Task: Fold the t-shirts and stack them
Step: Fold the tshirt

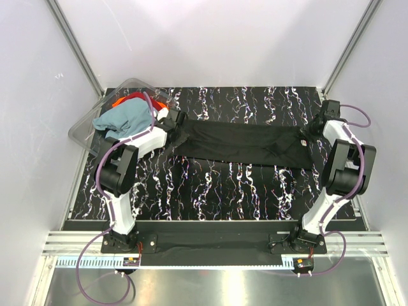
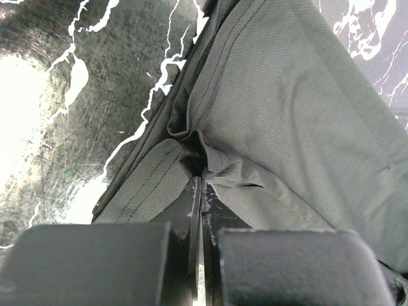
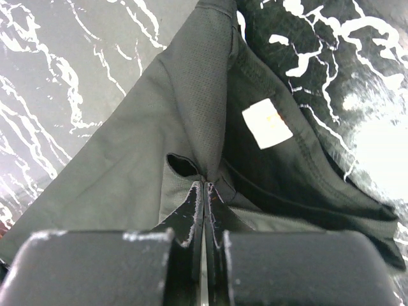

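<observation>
Black t-shirt (image 1: 245, 145) lies stretched across the marbled table (image 1: 223, 191), left gripper (image 2: 201, 185) and right gripper (image 3: 205, 188) each clenched on one end. Step in hand, judged: spreading before folding. Next move calls for both arms carrying an edge over together, tension even.

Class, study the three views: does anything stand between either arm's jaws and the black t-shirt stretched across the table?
Nothing visible does. The left jaws and the right jaws are each shut on a fold of the black t-shirt, one at each end. The tub holding the other shirts sits beyond its left end.
</observation>
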`<action>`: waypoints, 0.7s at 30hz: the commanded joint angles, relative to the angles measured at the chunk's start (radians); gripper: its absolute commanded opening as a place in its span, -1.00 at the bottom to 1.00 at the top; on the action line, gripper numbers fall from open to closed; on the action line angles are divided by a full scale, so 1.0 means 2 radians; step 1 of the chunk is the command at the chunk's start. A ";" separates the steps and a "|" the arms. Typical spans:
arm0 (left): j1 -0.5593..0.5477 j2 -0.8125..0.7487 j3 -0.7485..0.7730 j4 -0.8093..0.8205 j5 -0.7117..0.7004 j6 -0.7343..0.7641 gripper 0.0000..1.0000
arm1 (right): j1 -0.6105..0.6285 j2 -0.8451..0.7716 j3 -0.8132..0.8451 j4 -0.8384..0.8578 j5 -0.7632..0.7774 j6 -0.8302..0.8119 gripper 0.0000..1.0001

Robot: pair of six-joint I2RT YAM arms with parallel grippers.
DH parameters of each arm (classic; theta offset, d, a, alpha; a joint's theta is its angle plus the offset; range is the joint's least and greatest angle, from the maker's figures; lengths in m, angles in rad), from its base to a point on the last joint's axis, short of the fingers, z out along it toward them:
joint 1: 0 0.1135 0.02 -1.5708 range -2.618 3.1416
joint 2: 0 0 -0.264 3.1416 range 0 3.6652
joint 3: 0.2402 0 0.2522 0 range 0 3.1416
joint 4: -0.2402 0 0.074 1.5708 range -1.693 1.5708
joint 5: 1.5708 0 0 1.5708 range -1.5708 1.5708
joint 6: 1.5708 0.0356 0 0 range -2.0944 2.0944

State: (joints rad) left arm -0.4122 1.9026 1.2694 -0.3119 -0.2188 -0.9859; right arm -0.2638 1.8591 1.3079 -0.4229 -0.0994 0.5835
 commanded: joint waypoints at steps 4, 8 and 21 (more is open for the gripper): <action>0.002 -0.042 0.015 0.010 -0.026 0.027 -1.00 | 0.002 -0.061 -0.021 0.007 -0.009 0.008 -1.00; 0.002 -0.061 0.001 0.005 -0.030 0.033 -1.00 | 0.002 -0.077 -0.027 -0.004 -0.016 0.008 -1.00; 0.002 -0.078 -0.005 0.002 -0.009 0.047 -1.00 | 0.002 -0.038 -0.006 -0.022 0.001 -0.010 -1.00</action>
State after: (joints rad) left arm -0.4122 1.7927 1.2655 -0.3222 -0.2321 -0.9127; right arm -0.2638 1.7988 1.2648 -0.4603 -0.1215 0.5797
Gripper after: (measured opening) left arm 0.009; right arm 0.010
